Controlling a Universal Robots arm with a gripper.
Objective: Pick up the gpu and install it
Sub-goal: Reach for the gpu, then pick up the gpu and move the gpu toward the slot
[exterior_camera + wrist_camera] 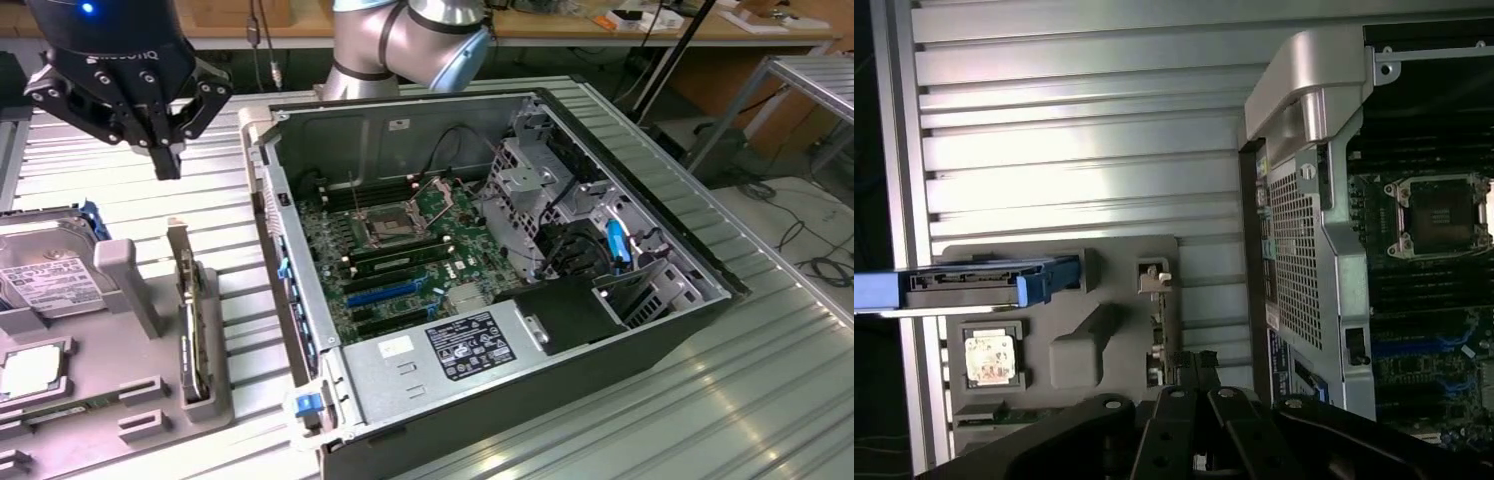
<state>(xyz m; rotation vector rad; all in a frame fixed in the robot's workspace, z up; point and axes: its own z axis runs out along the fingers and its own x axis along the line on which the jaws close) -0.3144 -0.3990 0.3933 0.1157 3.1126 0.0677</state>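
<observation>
- The gripper (164, 170) is seen with its fingers pressed together; nothing is held between them.
- The gripper is pointed downward and is hung above the ribbed metal table (227, 200), beyond the far end of the tray (214, 412) and just off the case's corner on the exterior view's left.
- The gpu (198, 340) is stood on edge in a slot of the grey tray, along the tray side nearest the case, with its metal bracket end turned toward the gripper.
- The gpu is not touched by the gripper; clear air is seen between the two.
- In the wrist view the gpu is seen edge-on as a thin strip just ahead of the closed fingers.
- A hard drive (47, 280) with a white label and blue side rails is seated in the tray, on the exterior view's left of the gpu.
- A CPU chip (30, 372) is laid flat in a tray pocket beside the hard drive.
- The computer case (274, 200) is laid on its side with the panel off, to the exterior view's right of the tray.
- The motherboard (400, 240) is exposed inside; its blue slots (380, 293) are seen unfilled.
- The arm (400, 40) is seen behind the case.
</observation>
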